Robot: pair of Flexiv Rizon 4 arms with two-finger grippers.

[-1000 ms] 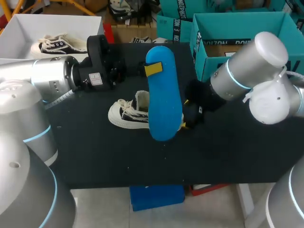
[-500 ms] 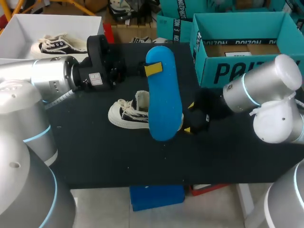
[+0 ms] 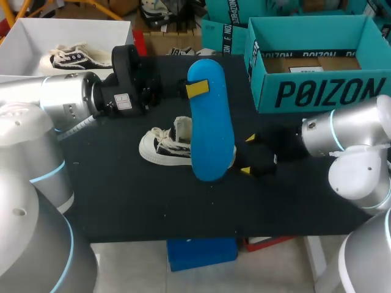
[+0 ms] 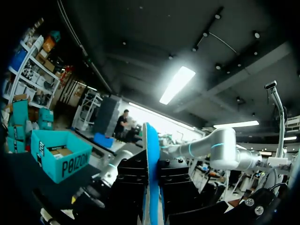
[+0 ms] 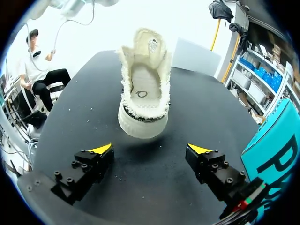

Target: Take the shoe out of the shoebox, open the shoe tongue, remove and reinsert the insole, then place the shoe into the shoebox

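The right gripper (image 3: 247, 154) has pulled back from the heel of the shoe (image 3: 162, 146). A second ago its yellow tips sat against the rear of the shoe, just behind the insole; now they hang clear of it, toward the robot's right side, and the right arm's elbow has swung lower and further right with them. In the right wrist view the fingers stand wide apart with nothing between them, and the shoe lies a little way ahead on the black table (image 3: 153, 201), heel toward the gripper, its collar spread and the bare footbed showing inside.

The left gripper (image 3: 195, 90) has not shifted across the three frames. It is clamped on the blue insole (image 3: 209, 122), which it holds up on end above the shoe; in the left wrist view the insole runs edge-on between the two black fingers. The shoe itself lies where it did, toe toward the robot's left.

So the insole is out, and the right arm's retreat probably clears room for the left arm to feed it back in. The teal shoebox (image 3: 317, 91) waits open at the table's far right corner.
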